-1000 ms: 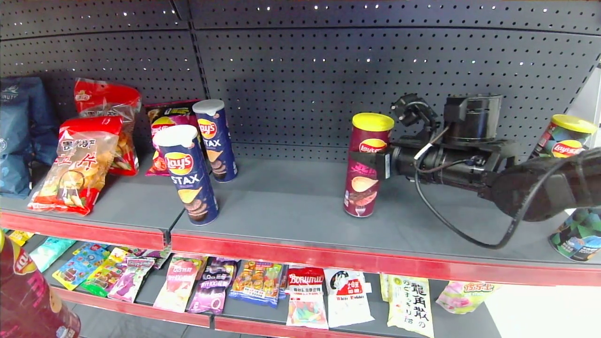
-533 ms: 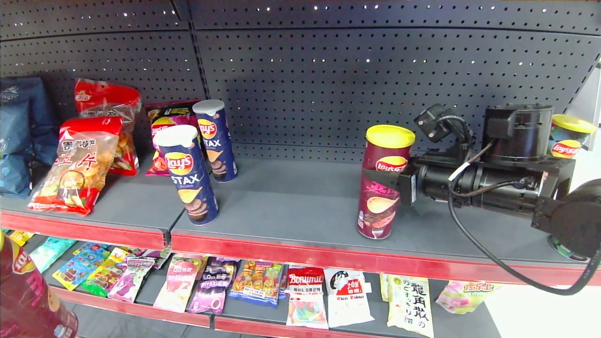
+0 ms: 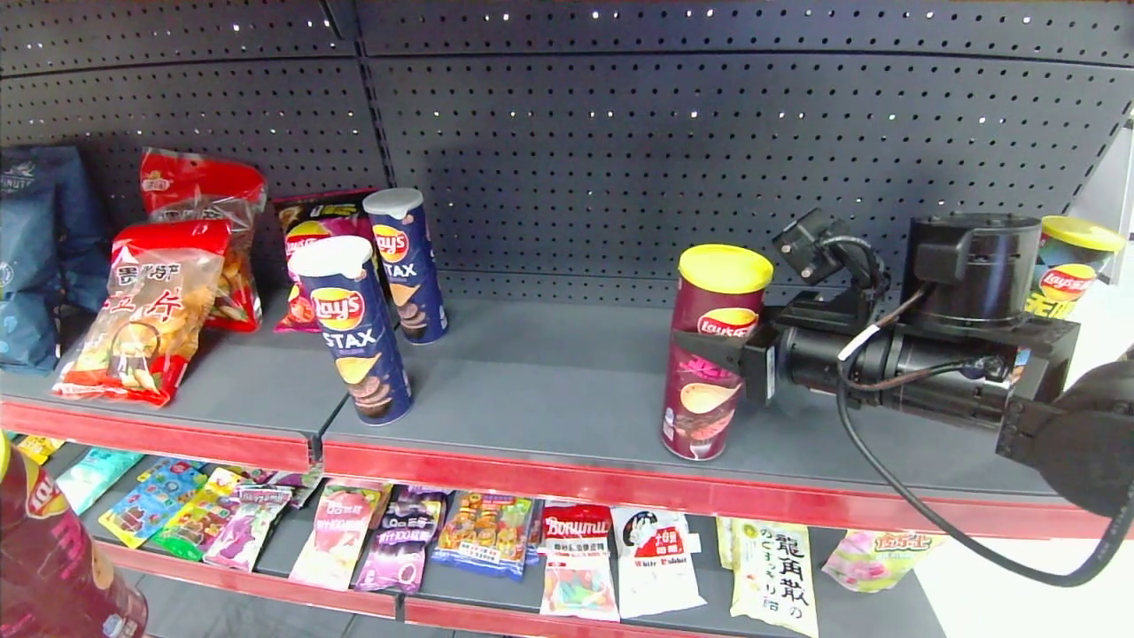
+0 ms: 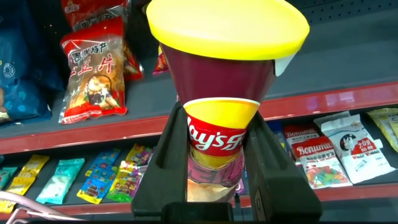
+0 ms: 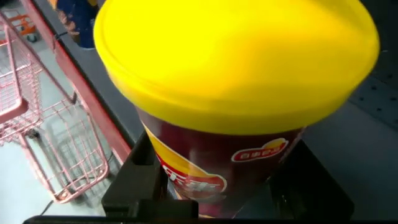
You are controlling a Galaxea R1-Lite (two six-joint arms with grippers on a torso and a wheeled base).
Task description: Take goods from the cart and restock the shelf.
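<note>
A maroon chip can with a yellow lid [image 3: 711,354] stands slightly tilted near the front edge of the grey upper shelf [image 3: 549,381], right of centre. My right gripper [image 3: 709,347] is shut on its middle from the right side. In the right wrist view the same can [image 5: 236,68] sits between the black fingers [image 5: 134,180]. A second maroon can [image 4: 217,68] is held off the shelf in my left gripper [image 4: 217,158], which is shut on it. That can shows at the lower left of the head view [image 3: 53,558].
Two blue cans [image 3: 354,328] and red snack bags [image 3: 142,310] stand on the shelf's left part. A teal can with a yellow lid [image 3: 1067,261] is behind the right arm. Sachets [image 3: 487,532] line the lower shelf. A pink cart [image 5: 50,137] stands below.
The right gripper has carried its maroon can from deeper on the shelf towards the front edge and a little to the right. The left arm has kept still.
</note>
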